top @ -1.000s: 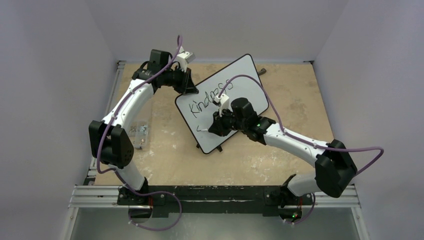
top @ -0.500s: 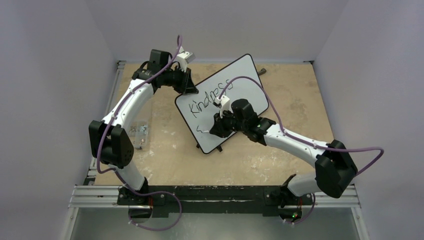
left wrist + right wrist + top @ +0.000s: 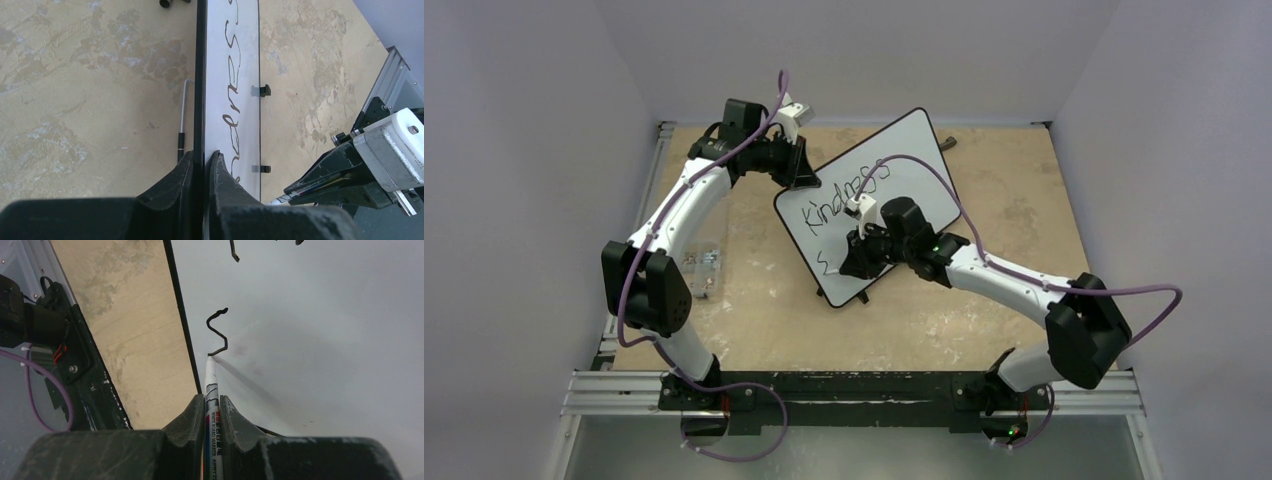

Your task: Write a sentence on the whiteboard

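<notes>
The whiteboard (image 3: 914, 165) sits askew near the middle of the tabletop (image 3: 1004, 180). On it the sentence (image 3: 844, 195) so far reads "Kindness" on its first line. Below that word is a fresh S-shaped stroke (image 3: 217, 332). The marker (image 3: 210, 405) carries the printed words "WHITE BOARD MARKER" along its barrel. The right claw (image 3: 210, 401) is clenched on that marker, whose tip touches the lower end of the stroke. The left claw (image 3: 200, 156) is clamped on the whiteboard's black rim at its upper-left edge. 1 second ago only a small bent hook stood on the second line; 0.5 seconds ago it had grown longer, and now it is a full S. Meanwhile the right arm's elbow has drifted slightly left.
</notes>
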Available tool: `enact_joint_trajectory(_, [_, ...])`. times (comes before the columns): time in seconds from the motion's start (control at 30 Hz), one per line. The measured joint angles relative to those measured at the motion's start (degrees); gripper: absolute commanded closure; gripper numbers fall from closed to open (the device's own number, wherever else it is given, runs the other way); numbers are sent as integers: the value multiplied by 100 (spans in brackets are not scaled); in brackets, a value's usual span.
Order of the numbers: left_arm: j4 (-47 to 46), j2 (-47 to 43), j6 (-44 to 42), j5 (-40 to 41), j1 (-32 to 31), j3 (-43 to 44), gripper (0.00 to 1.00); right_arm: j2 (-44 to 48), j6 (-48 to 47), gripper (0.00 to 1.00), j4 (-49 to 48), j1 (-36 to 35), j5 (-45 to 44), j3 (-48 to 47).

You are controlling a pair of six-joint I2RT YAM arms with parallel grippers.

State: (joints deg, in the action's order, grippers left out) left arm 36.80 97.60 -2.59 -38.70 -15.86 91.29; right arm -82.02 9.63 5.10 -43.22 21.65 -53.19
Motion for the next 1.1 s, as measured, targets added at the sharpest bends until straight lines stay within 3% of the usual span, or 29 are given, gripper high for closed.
enact_joint_trajectory(0.63, [61, 0, 52, 15, 0, 2, 100, -90, -2, 100, 52, -11, 229, -573])
enact_joint_trajectory(0.9, [61, 0, 52, 15, 0, 2, 100, 264, 20, 100, 46, -13, 529, -570])
enact_joint_trajectory(1.1, [66, 0, 52, 17, 0, 2, 100, 765, 170, 100, -144, -11, 109, -323])
